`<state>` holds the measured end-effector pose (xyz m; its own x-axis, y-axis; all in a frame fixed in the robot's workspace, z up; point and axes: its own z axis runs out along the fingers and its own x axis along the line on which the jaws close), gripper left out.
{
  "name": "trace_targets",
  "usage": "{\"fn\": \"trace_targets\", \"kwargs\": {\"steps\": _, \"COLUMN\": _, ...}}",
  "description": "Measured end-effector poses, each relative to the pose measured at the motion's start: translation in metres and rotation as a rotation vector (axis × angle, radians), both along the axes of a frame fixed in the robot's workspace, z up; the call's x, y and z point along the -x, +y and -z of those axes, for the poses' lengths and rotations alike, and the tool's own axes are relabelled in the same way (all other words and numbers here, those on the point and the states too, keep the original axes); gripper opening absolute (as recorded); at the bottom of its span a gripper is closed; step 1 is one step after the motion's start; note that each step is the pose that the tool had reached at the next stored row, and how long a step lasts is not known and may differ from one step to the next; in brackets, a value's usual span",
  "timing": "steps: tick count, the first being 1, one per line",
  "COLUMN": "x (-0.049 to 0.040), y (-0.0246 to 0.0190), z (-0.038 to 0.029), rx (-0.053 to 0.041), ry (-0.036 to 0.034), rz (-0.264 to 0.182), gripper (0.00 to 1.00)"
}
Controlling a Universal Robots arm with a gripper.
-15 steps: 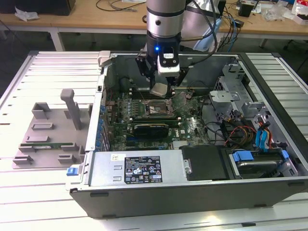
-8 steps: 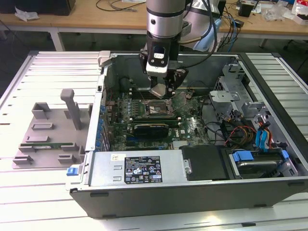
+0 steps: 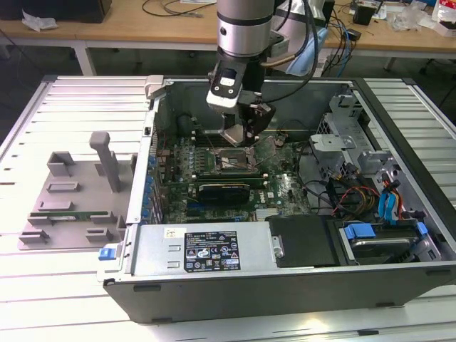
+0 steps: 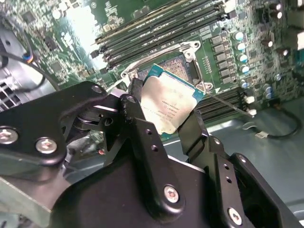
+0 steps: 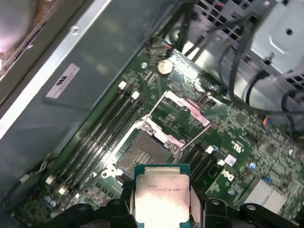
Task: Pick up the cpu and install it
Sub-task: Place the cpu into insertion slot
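Cpu (image 4: 168, 102), silver top showing, gripped by its edges between closed fingers (image 4: 140, 121), hanging seemingly tilted just above open socket (image 5: 142, 152), not touching. Carry to socket apparently complete; seating not yet done. Calls for levelling and squaring cpu to socket before any lowering. Socket on motherboard (image 3: 285, 189) inside open case (image 3: 285, 285), beside memory slots (image 5: 102, 128), near cables (image 3: 349, 196) and drive cage (image 3: 342, 132). Outside case, on tabletop (image 3: 57, 299), grey tray (image 3: 53, 189) with what looks like a green stick (image 3: 71, 213).
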<state>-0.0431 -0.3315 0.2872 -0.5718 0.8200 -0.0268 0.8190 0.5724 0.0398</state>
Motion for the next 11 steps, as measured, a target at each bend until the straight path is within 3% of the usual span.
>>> {"fn": "trace_targets", "kwargs": {"steps": 7, "x": 0.0, "y": 0.0, "z": 0.0013, "rx": 0.0001, "ry": 0.0001, "rz": 0.16, "gripper": 0.55}}
{"fn": "trace_targets", "kwargs": {"steps": 11, "x": 0.0, "y": 0.0, "z": 0.0018, "rx": 0.0001, "ry": 0.0, "rz": 0.231, "gripper": 0.55}}
